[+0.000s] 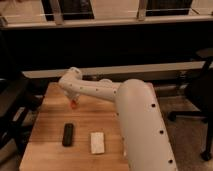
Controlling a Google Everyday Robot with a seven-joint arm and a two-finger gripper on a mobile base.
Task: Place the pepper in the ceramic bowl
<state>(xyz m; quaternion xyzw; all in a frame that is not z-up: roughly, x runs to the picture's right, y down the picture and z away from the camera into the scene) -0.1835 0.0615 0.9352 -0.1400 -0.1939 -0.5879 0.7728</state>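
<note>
The small red-orange pepper (74, 103) shows at the far left of the wooden table (50, 150), right under the tip of my arm. My gripper (71, 98) is at the pepper, at the end of the white arm (100, 92) that reaches left across the table. The wrist hides how the gripper meets the pepper. I cannot tell whether the pepper rests on the wood or hangs just above it. The green ceramic bowl is not in view.
A black rectangular block (67, 134) lies at the front left of the table, with a white flat packet (97, 142) beside it. A pale rounded shape (105, 81) peeks out behind the arm. Dark office chairs (202, 95) stand to the right.
</note>
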